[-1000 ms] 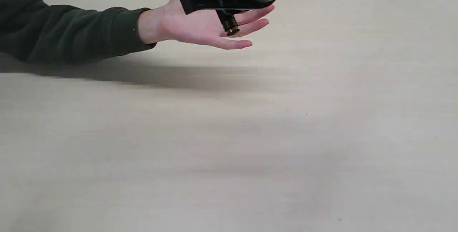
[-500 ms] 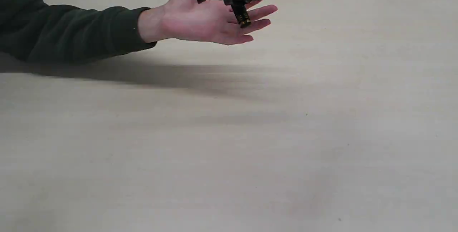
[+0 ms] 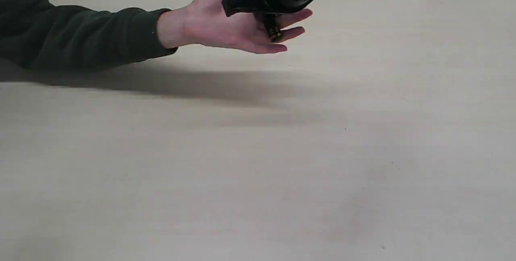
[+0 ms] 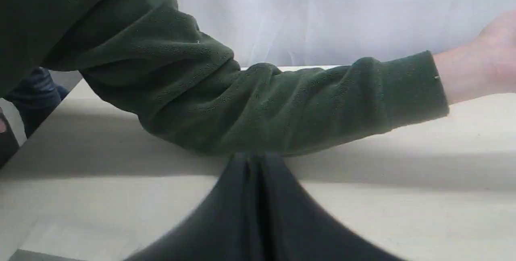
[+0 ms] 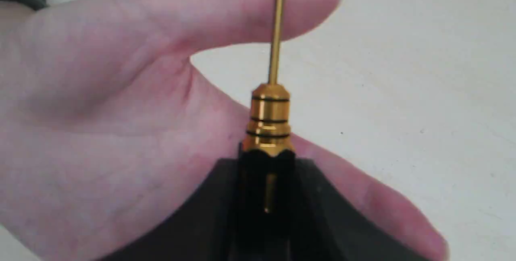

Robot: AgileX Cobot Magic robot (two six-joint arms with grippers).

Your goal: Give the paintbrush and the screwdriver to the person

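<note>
The person's hand [image 3: 217,27] lies palm up above the far side of the table, its dark green sleeve [image 3: 80,35] to the left. My right gripper [image 3: 258,1] hovers just over the palm, shut on the screwdriver [image 3: 275,31], whose black end with gold rings hangs down by the fingers. In the right wrist view the gold collar [image 5: 269,120] and thin gold shaft stick out of the right gripper [image 5: 267,164] over the palm [image 5: 100,132], near the thumb. The left gripper [image 4: 252,162] is shut and empty, held well above the table, facing the sleeve [image 4: 262,108]. The paintbrush is out of view.
The pale tabletop [image 3: 258,164] stretches wide toward the near side, with the arm's shadow [image 3: 181,83] under the hand. A white wall or curtain [image 4: 322,15] stands behind the table.
The right gripper with the screwdriver has come down a little closer to the palm. The person's hand has stayed in place, its thumb now raised beside the gripper.
</note>
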